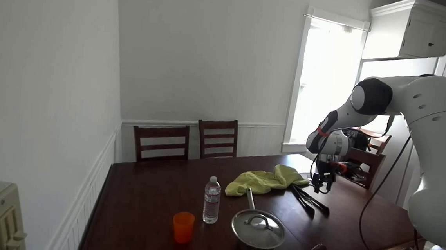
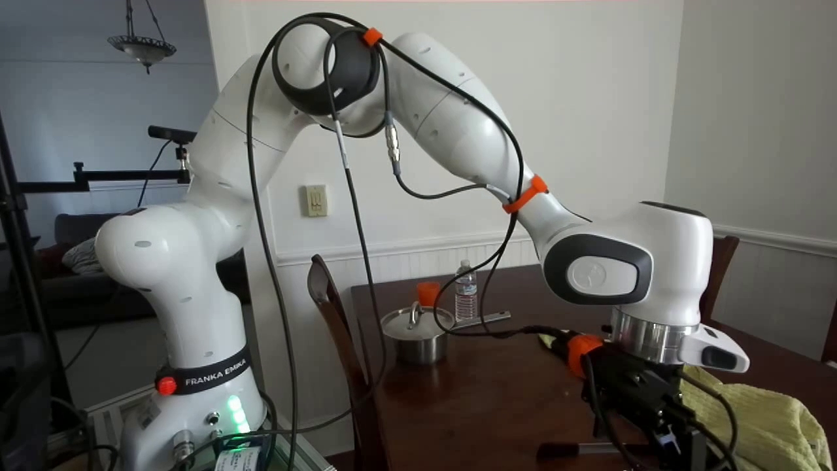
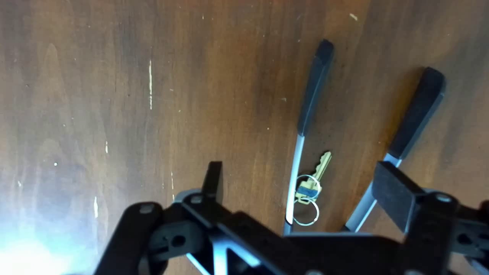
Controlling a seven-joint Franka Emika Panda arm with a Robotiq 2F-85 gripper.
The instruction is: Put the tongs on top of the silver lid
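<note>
Tongs (image 3: 301, 133) lie ungripped on the table (image 1: 155, 194), my jaws spread above; I judge grasping, carrying and placing on the lid (image 1: 257, 233) remain.

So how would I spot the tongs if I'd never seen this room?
Start at the big dark wooden table and find the crumpled yellow-green cloth. The tongs lie next to it. Unlike the cloth or the saucepan, they're two long silver arms with black ends, spread in a V, a key between them.
</note>
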